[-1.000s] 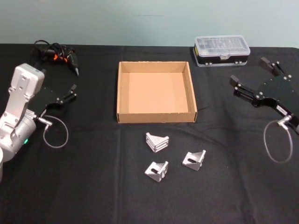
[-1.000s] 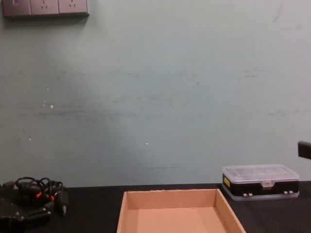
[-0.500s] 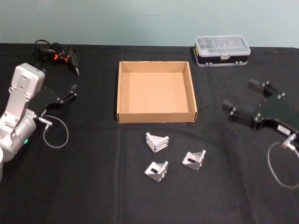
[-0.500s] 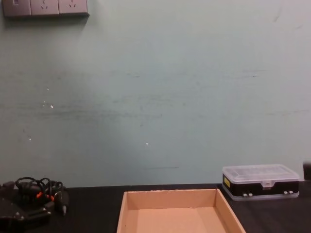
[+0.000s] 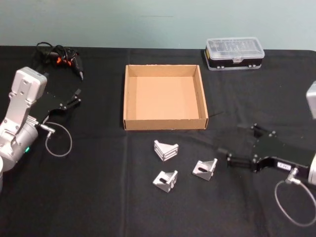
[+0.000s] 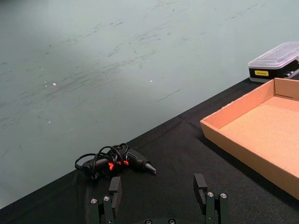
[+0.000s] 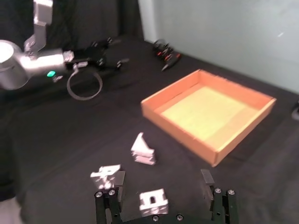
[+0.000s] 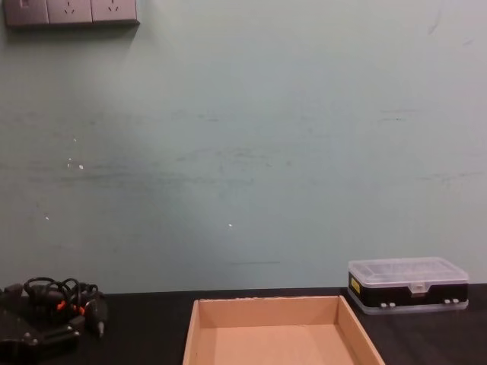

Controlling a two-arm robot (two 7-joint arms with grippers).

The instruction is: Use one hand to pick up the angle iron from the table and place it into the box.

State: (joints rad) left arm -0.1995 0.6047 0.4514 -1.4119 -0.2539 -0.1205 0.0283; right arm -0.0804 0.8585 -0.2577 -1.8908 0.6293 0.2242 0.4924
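Observation:
Three silver angle irons lie on the black table [image 5: 98, 197] in front of the tan box [image 5: 164, 124]: one [image 5: 166, 149] nearest the box, one [image 5: 165, 180] at the front, one [image 5: 205, 169] on the right. My right gripper [image 5: 240, 143] hovers open just right of that last angle iron [image 7: 153, 202], which in the right wrist view lies between the spread fingers of the right gripper [image 7: 162, 182]. The box [image 7: 208, 109] holds nothing. My left gripper [image 5: 76, 97] is parked at the left, open, and the left wrist view shows the left gripper [image 6: 158, 189] with its fingers apart.
A black case with a clear lid [image 5: 234, 53] stands behind the box on the right. A tangle of black cable with orange marks [image 5: 59, 57] lies at the far left. A wall rises behind the table [image 8: 243, 152].
My right gripper has come forward and leftward, from beside the box's right wall down to the rightmost angle iron. The left arm and the angle irons have not moved.

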